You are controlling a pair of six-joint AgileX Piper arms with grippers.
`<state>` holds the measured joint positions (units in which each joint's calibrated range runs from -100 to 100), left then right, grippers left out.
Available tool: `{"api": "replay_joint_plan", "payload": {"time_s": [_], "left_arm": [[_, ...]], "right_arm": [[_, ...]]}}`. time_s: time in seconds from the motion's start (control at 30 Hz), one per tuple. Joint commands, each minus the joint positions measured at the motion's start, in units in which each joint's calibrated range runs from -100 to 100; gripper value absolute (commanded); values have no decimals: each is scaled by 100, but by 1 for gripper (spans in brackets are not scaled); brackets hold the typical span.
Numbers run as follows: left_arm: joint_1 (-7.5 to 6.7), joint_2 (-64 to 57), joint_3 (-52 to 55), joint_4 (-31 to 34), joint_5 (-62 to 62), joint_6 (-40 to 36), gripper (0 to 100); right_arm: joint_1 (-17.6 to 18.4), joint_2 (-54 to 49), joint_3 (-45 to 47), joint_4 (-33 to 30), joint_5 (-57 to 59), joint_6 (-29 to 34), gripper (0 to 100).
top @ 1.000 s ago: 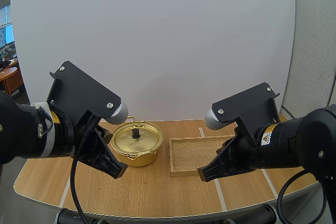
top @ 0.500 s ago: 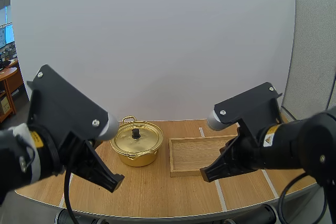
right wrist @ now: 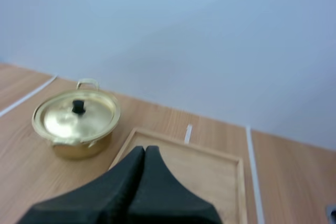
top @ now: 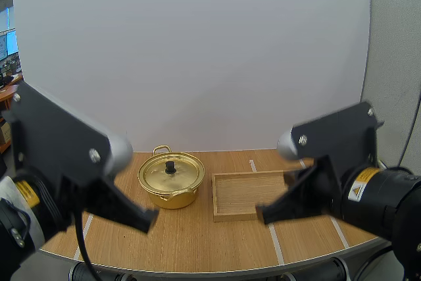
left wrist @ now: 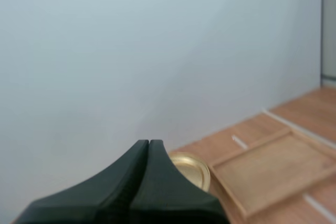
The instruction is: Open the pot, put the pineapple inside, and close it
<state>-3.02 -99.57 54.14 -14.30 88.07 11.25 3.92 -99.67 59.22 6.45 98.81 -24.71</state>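
Note:
A gold pot stands on the wooden table with its lid on; a black knob tops the lid. The pot also shows in the right wrist view, and the left wrist view shows the pot behind my fingers. My left gripper is shut, its fingers lying together as one dark wedge, raised well short of the pot. My right gripper is shut the same way, above the near edge of the wooden tray. In the high view both arms hang high in front.
The wooden tray lies to the right of the pot with nothing in it. White tape lines run across the table. A white backdrop stands behind the table.
Both arms have risen and drawn back toward the camera, the left one more. The pot and tray have not moved.

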Motion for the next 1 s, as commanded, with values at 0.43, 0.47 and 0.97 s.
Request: {"api": "replay_joint_plan", "payload": {"time_s": [0.43, 0.47, 0.97], "left_arm": [[4, -43, 2971, 623, -7328, -1466, 0], [4, -43, 3085, 623, -7328, -1466, 0], [59, -43, 4586, 645, -8573, -1451, 0]], "right_arm": [[-26, -33, 2843, -80, -8631, -5, 0], [-26, -33, 3058, -80, -8670, -5, 0], [-51, -33, 4078, -91, -7773, -5, 0]]}}
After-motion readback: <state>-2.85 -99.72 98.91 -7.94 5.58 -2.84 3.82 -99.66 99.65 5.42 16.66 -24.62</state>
